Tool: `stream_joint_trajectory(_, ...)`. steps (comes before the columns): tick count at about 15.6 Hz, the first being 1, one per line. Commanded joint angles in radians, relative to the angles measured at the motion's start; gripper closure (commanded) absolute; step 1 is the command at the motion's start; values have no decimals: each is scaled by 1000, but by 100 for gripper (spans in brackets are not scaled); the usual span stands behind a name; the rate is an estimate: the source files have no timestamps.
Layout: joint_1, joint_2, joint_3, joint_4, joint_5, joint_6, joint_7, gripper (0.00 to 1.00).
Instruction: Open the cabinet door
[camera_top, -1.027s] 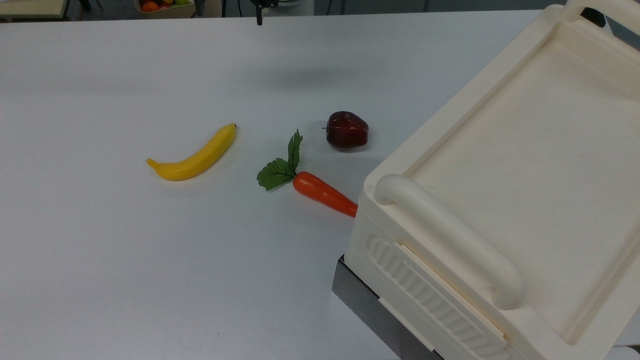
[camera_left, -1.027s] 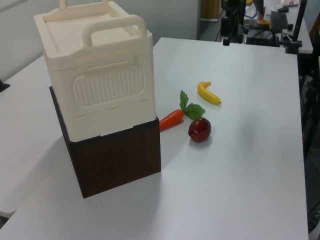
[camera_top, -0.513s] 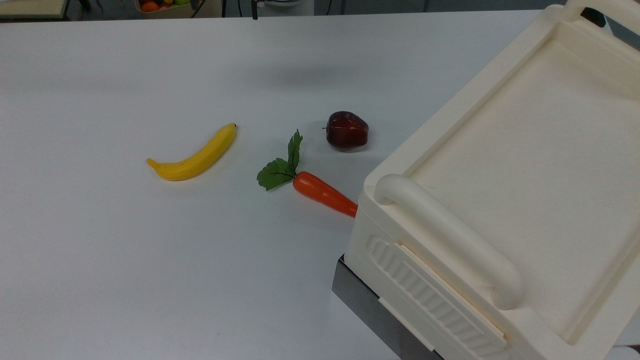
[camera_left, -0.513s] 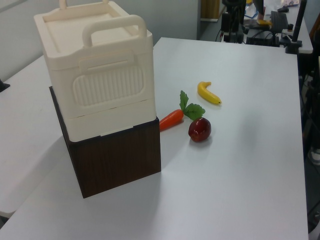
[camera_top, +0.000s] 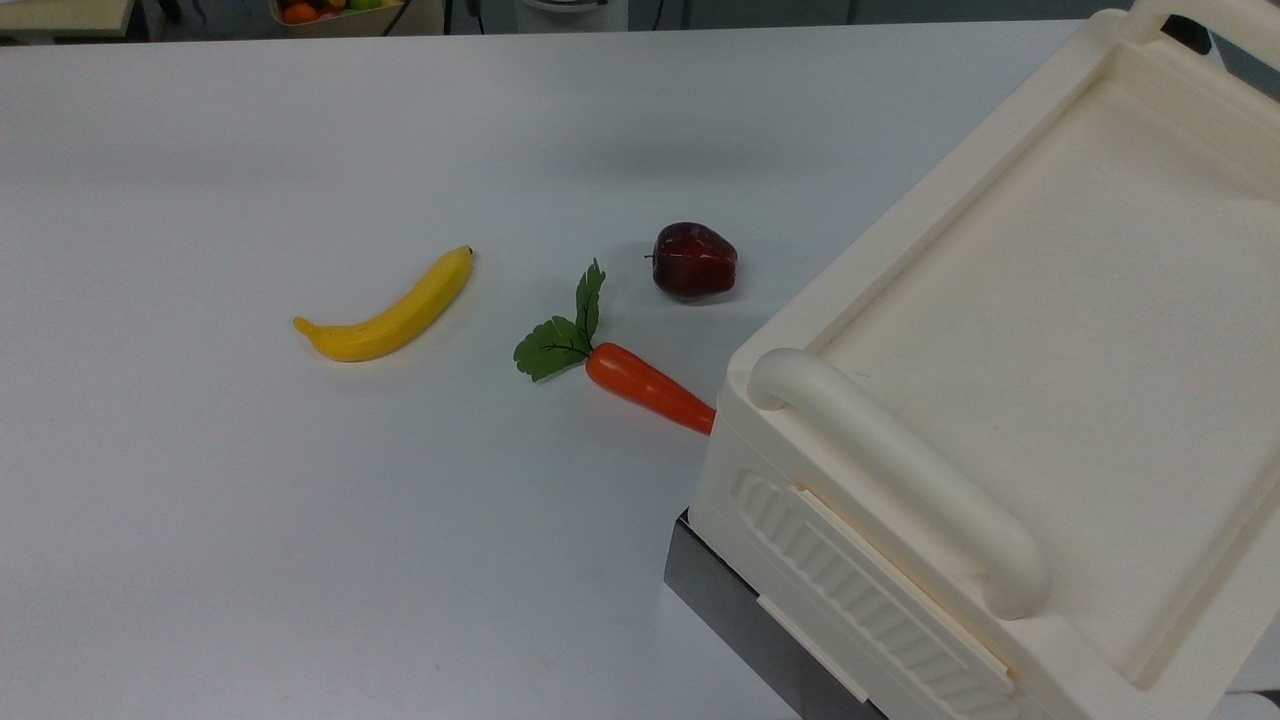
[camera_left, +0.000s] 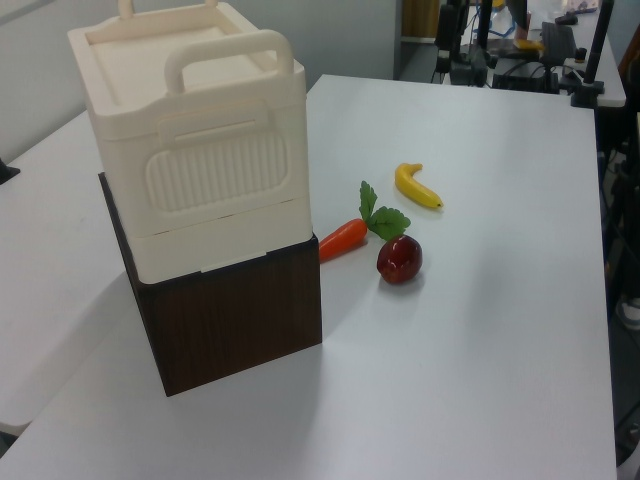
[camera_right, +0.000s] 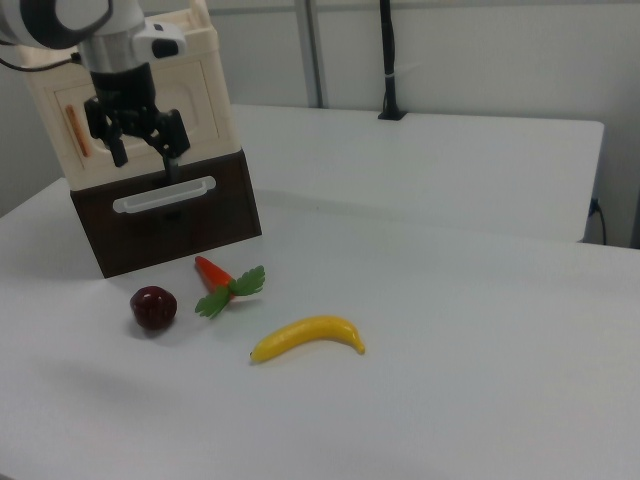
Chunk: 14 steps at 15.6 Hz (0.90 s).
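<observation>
The cream cabinet stands on a dark brown base at the right view's left. Its door is a flat cream panel with an orange strip at its left edge, and it lies flush with the cabinet. My gripper hangs in front of that door in the right view, fingers pointing down and open, with nothing between them. The cabinet's flat top and rounded handle bar show in the top view; its ribbed side faces the left view.
A banana, a carrot with green leaves and a dark red apple lie on the white table beside the cabinet. The base has a drawer with a pale handle. Equipment stands beyond the table's far edge.
The gripper's dark tip at the top view's upper edge has slid out of that frame. In the left view it has shifted upward. The fruit and cabinet stayed put.
</observation>
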Motion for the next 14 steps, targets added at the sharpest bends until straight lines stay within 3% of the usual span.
stream_joint_trajectory(1,13,41,73,74,11,35,-31,0)
stream_joint_trajectory(7,129,91,86,71,9,306,-156,0)
stream_joint_trajectory(14,246,171,86,71,-10,501,-238,0)
